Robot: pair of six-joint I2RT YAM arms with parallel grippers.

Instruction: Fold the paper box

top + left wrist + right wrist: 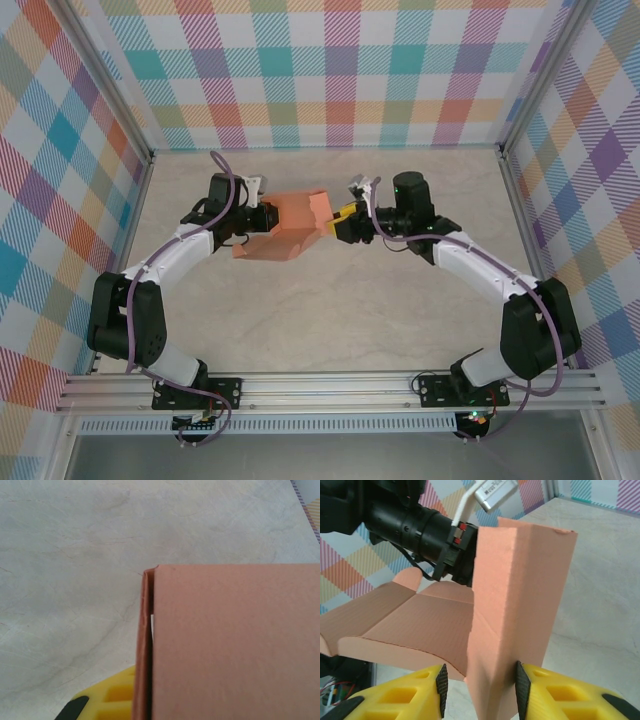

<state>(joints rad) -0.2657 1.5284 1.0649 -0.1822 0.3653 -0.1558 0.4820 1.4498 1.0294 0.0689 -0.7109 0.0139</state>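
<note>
The salmon-orange paper box (285, 232) is partly folded and held above the middle of the table between both arms. My left gripper (258, 216) is shut on its left side. In the left wrist view the card (235, 645) covers the right half, with one yellow finger (107, 700) pressed against its folded edge. My right gripper (341, 223) stands astride an upright folded flap (520, 580) at the box's right end. Its jaws (479, 685) are open: the right pad (521, 690) touches the card, while the left pad (441, 690) stands a little off it.
The pale marbled tabletop (330, 320) lies below. Plaid walls with aluminium posts (512, 190) close in the back and sides. The left arm's black wrist (415, 520) sits just behind the box in the right wrist view. A metal rail (330, 385) runs along the near edge.
</note>
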